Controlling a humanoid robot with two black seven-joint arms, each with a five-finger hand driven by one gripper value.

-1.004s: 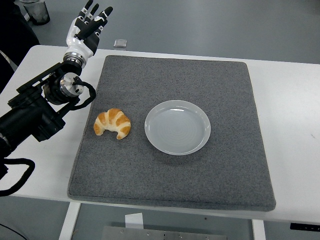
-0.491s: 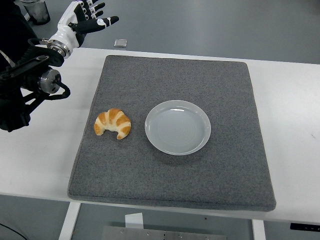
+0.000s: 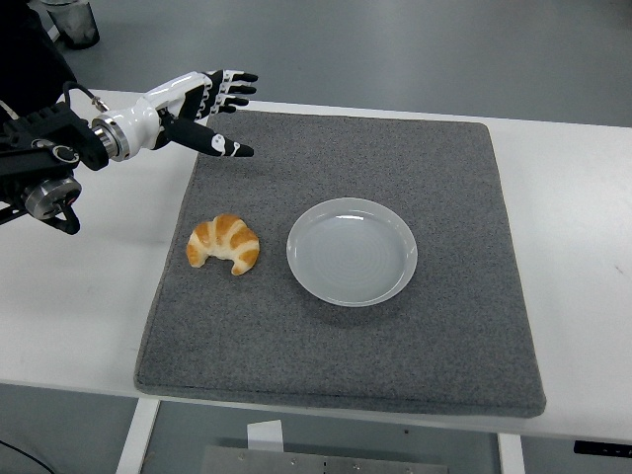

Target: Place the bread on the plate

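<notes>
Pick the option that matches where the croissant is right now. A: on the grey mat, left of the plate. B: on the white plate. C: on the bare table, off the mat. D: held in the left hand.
A: the croissant lies on the grey mat just left of the empty white plate, while the left hand hovers open above the mat's far left corner, holding nothing.

Golden-brown striped bread (image 3: 223, 244), pale grey plate (image 3: 352, 251), dark grey mat (image 3: 336, 346), white worktop (image 3: 583, 247), black-and-white left robot hand (image 3: 205, 111).
</notes>
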